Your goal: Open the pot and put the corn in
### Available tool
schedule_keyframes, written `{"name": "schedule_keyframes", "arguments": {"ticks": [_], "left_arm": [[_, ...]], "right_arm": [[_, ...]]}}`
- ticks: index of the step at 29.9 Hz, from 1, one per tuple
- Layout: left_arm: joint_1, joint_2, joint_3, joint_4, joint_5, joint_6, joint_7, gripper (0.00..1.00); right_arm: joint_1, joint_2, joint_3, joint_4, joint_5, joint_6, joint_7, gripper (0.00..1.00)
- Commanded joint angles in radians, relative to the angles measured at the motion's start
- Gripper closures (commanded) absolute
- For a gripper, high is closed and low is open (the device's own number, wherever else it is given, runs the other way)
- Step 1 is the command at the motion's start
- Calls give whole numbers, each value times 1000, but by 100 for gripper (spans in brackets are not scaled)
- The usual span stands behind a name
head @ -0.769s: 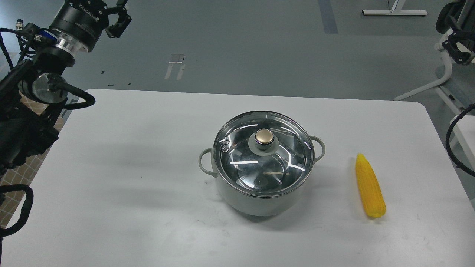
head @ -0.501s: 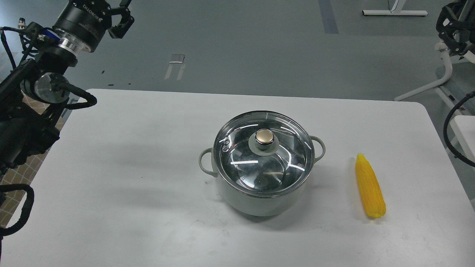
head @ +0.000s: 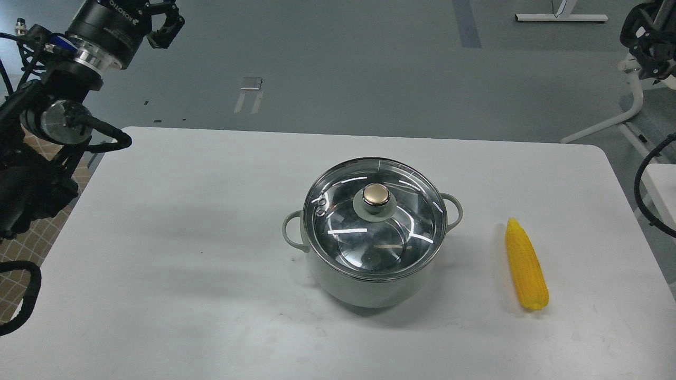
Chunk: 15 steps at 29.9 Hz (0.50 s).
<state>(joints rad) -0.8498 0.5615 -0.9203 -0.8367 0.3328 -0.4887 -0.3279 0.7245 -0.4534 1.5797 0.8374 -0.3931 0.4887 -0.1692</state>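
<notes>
The pale grey-white pot (head: 369,285) stands near the middle of the white table (head: 185,237). A round glass lid (head: 376,229) with a brass-coloured knob (head: 376,195) sits on it. The yellow corn cob (head: 525,270) lies on the table to the right of the pot, tapered end pointing away from me. My left gripper (head: 165,24) is high at the top left, far from the pot and beyond the table's back edge. Its fingers are partly cut off by the frame edge. A dark part of my right arm (head: 645,34) shows at the top right; its fingers cannot be made out.
Grey floor lies beyond the table's far edge. A white chair frame (head: 631,105) stands at the right, past the table's corner. A black cable (head: 647,195) loops at the right edge. The pot's two loop handles (head: 292,232) stick out left and right.
</notes>
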Motion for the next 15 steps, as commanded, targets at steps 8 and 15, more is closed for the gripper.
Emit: {"name": "schedule_keyframes", "arguments": {"ticks": [8, 15], "left_arm": [[61, 136, 0, -491, 722, 24, -11, 9], [118, 109, 18, -691, 1280, 28, -16, 11]], "right_arm": [[-23, -7, 25, 14, 2, 0, 1, 0], [-30, -8, 25, 40, 2, 0, 1, 0]]}}
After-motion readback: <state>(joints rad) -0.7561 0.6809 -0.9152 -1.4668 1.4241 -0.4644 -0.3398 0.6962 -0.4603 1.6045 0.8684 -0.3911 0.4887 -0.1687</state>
